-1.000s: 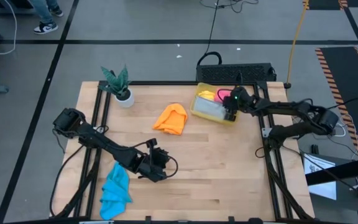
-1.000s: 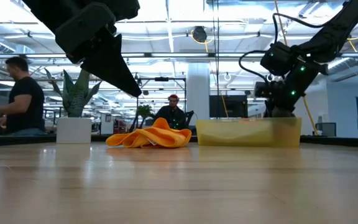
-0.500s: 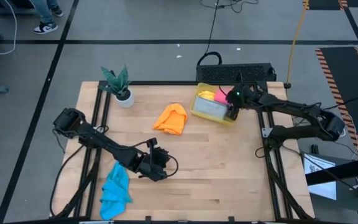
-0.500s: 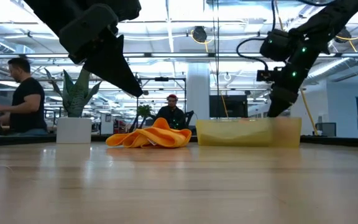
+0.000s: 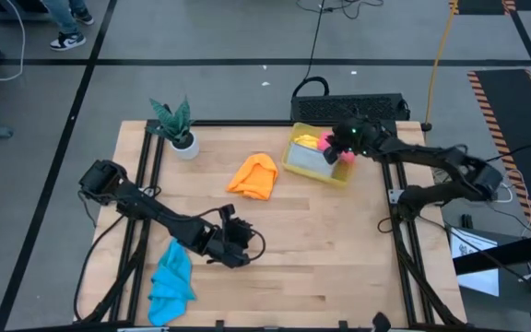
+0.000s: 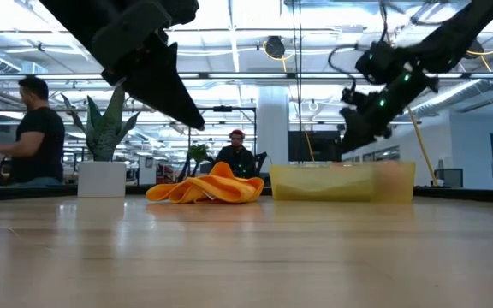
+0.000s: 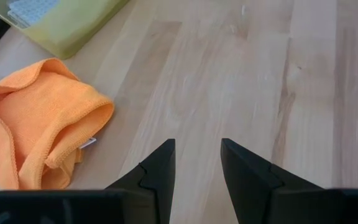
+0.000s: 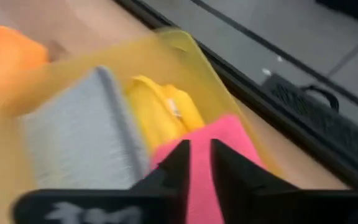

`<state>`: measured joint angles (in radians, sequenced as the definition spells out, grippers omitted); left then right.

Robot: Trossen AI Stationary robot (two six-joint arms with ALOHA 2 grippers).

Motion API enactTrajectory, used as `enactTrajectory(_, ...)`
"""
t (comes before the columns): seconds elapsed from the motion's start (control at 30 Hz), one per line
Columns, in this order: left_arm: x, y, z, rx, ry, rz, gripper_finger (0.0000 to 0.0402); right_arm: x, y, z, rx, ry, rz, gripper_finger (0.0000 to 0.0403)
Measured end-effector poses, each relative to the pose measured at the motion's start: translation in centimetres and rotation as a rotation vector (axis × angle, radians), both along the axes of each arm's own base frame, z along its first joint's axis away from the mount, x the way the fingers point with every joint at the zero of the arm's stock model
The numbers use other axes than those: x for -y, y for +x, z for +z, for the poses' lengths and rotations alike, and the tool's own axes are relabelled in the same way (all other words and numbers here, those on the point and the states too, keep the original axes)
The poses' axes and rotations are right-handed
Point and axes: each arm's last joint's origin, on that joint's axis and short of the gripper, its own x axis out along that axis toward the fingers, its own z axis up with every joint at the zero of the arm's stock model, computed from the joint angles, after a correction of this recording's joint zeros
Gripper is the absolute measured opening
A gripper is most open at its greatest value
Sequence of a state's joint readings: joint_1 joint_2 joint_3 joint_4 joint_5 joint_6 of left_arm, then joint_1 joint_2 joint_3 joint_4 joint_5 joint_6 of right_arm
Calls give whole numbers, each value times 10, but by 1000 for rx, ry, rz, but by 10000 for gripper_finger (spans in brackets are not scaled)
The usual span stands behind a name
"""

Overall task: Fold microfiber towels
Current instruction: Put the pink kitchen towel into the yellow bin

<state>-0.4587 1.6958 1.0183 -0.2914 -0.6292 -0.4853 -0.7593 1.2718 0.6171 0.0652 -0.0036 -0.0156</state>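
Blue towel [image 5: 171,281] lies crumpled at near left edge of table [image 5: 330,249]. Left gripper [image 5: 240,245] hovers just beside it, over bare wood, fingers [image 7: 160,168] apart with narrow gap, holding nothing. Orange towel [image 5: 254,175] sits bunched further back, around table middle, near potted plant [image 5: 175,127]. Yellow bin [image 5: 294,162] stands at far right. Inside it: grey towel [image 8: 79,137], yellow towel [image 8: 160,106], pink towel [image 8: 229,134]. Right gripper [image 5: 336,153] is over bin, fingers [image 8: 176,165] slightly apart above pink towel. Person [image 6: 32,133] seen in room behind.
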Motion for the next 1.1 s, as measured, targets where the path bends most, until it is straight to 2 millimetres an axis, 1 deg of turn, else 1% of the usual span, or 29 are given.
enactTrajectory(0.07, 0, 0, 0, 1, 2, -5, 131, 7, -1, -14, -24, 31, -30, 20)
enactTrajectory(0.13, 0, 0, 0, 2, 3, -7, 131, 12, -4, -30, -70, 78, -52, 6)
enactTrajectory(0.23, 0, 0, 0, 0, 6, -9, 131, 18, -7, -46, -99, 141, -91, 14)
enactTrajectory(0.3, 0, 0, 0, 0, 6, -8, 131, 20, -8, -50, -108, 160, -80, 17)
enactTrajectory(0.4, 0, 1, 0, 0, 6, -7, 131, 20, -9, -47, -104, 139, -67, 14)
enactTrajectory(0.5, 0, 1, 0, 1, 5, -7, 131, 16, -10, -31, -58, 101, -68, 7)
enactTrajectory(0.63, 0, 1, 0, 1, 5, -6, 131, 6, -17, -9, 1, 88, -91, 1)
enactTrajectory(0.73, 0, 1, 0, 3, 4, -6, 131, -3, -26, -1, -3, 125, -159, 0)
enactTrajectory(0.87, 0, 1, 0, 3, 4, -6, 131, -9, -38, -4, -128, 136, -293, 0)
enactTrajectory(0.97, 0, 1, 0, 4, 3, -6, 131, -10, -42, -17, -195, 142, -339, 0)
enactTrajectory(1.1, 0, 1, 1, 8, -1, -4, 131, -5, -46, -35, -221, 145, -353, 0)
